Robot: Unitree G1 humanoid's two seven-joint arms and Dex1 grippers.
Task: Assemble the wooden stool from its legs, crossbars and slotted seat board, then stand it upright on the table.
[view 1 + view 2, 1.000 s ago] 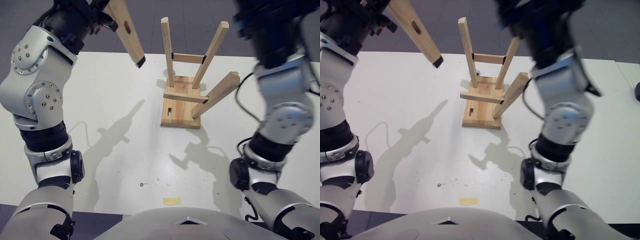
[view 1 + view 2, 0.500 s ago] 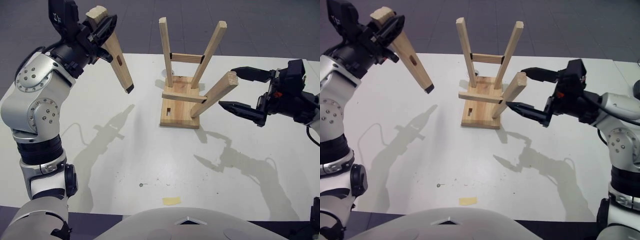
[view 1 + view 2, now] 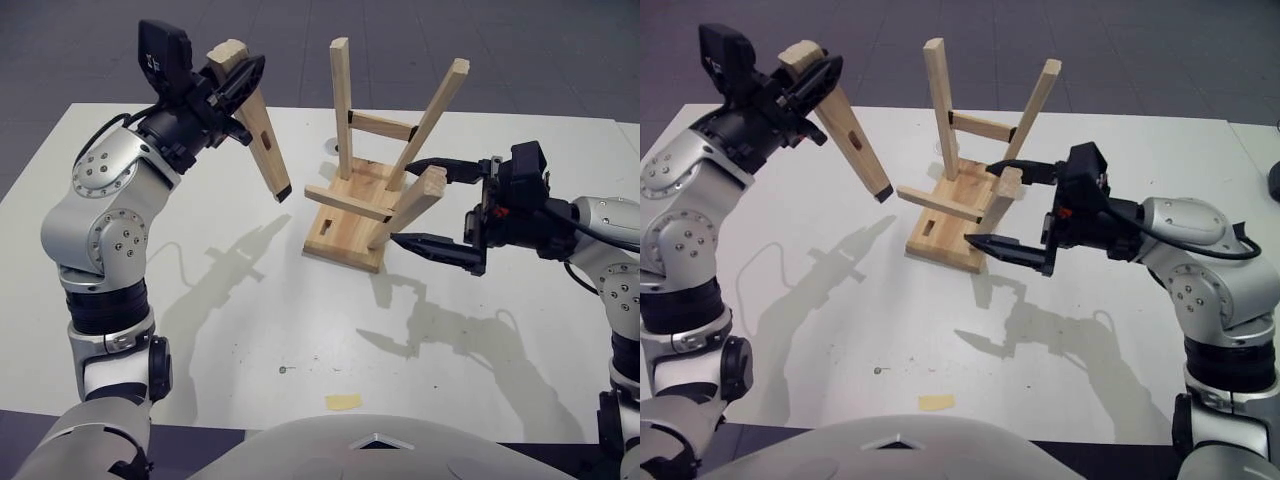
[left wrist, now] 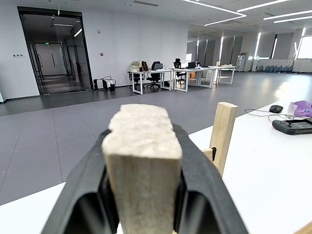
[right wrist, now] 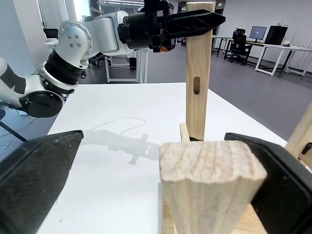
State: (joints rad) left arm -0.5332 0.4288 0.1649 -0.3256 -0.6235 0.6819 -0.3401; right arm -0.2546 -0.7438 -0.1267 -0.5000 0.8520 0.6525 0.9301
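Observation:
The part-built stool lies upside down, its slotted seat board [image 3: 338, 240] askew on the white table [image 3: 200, 330]. Three legs stick up from it, two joined by a crossbar, the third holding a crossbar with a free end [image 3: 380, 126]. My right gripper [image 3: 402, 202] is open, one finger on each side of the short slanted leg [image 3: 415, 205], whose end [image 5: 212, 180] lies nearer to one finger than the other. My left gripper [image 3: 238, 72] is shut on the top of a loose slotted leg [image 3: 264, 140], held in the air left of the stool, black-tipped end down.
A scrap of yellow tape [image 3: 344, 402] and a small dark speck [image 3: 283, 369] lie near the table's front edge. A dark object [image 3: 1274, 182] sits at the far right. The table's left and front parts are bare.
The right gripper has closed in around the slanted leg, and the stool has turned and shifted left. The left arm has lowered the loose leg.

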